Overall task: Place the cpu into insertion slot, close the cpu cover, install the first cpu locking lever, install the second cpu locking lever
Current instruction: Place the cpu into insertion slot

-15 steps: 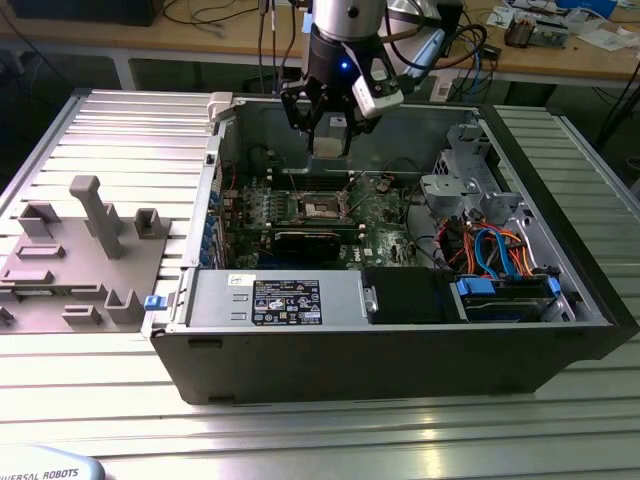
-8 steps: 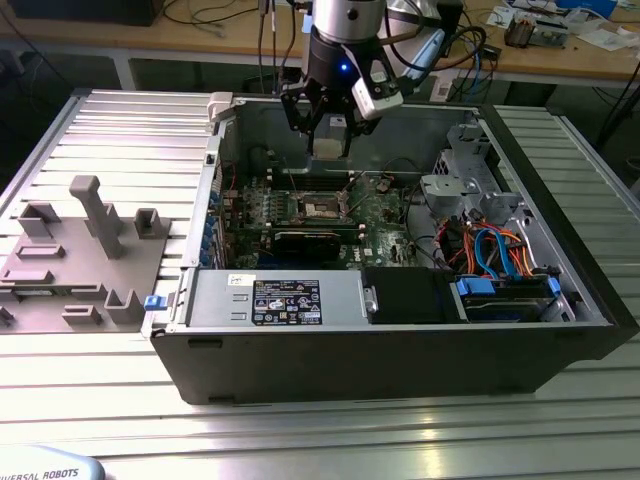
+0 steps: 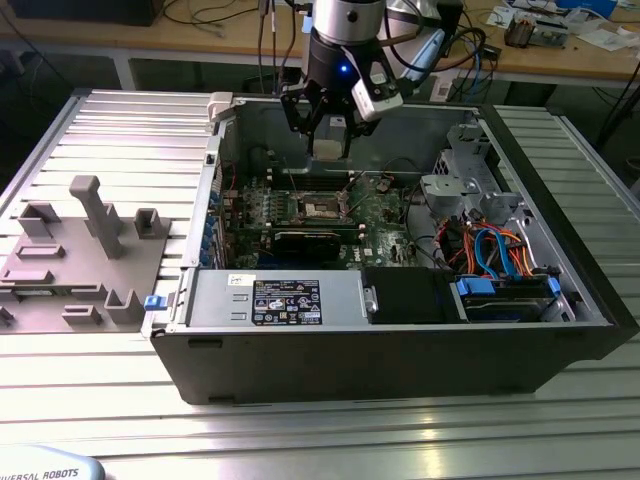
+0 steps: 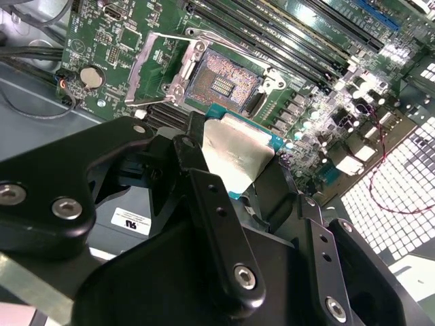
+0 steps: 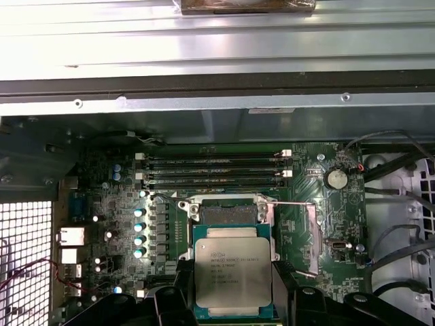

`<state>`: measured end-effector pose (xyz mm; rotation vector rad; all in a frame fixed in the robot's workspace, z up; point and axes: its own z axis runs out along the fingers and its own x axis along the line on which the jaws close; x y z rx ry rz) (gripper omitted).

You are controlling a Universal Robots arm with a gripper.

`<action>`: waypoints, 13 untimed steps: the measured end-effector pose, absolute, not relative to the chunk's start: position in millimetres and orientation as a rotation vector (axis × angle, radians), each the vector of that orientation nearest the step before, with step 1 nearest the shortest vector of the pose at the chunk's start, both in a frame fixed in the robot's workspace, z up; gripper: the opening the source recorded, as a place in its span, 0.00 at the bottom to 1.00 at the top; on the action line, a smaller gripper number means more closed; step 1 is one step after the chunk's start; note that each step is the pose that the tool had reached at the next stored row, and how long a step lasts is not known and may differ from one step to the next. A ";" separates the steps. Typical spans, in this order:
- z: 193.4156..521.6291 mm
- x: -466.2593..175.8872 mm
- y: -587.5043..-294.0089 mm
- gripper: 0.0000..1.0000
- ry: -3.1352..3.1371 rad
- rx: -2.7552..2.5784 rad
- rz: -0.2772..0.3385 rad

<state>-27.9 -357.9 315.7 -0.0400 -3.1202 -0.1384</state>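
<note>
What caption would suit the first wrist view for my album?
Gripper holds the chip over the empty socket on a computer's circuit board.

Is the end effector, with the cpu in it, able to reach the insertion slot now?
Probably yes. The end effector holds the cpu above the insertion slot; the cpu cover stands open, with nothing between.

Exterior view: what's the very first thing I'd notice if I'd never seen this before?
Probably the big open computer case lying on the ribbed metal table, with the black gripper hanging over its middle. In the first wrist view, the gripper pinches the cpu, a shiny square chip, close to the open, empty socket on the green board.
</note>
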 end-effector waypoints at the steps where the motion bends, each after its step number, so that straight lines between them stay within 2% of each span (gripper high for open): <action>1: 315.4 -27.9 -357.9 0.54 -3.120 -0.040 -0.138; 13: 311.0 -28.1 -357.9 0.54 -3.120 -0.040 -0.138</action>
